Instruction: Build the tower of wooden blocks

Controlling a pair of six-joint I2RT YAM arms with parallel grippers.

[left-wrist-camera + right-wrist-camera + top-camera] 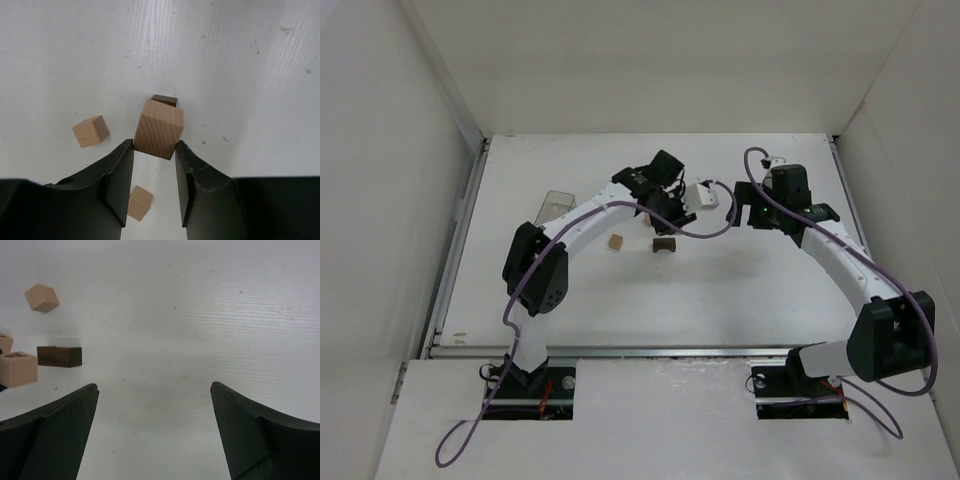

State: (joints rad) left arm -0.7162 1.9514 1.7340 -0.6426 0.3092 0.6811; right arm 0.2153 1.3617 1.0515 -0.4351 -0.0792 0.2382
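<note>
From above, the left gripper (672, 207) hangs over the dark arch piece (663, 243), with a loose cube (616, 241) near the arch's left. At the left wrist, its fingers pinch a tan cube (159, 129) just before the arch; whether the two touch is unclear. At the right wrist, the right gripper (154, 386) stands spread and empty beside the arch. Nothing looks stacked yet, so the tower seems barely begun.

Left arm (580, 225) reaches forward and to the right, elbow bent, wrist angled down over mid-table. Left gripper (154, 147) has its jaws narrowed, clamped on a tan cube (159, 127) at the fingertips. Right arm (840, 250) arcs forward and to the left toward the left one. Right gripper (155, 390) has its jaws spread wide with nothing between them.
</note>
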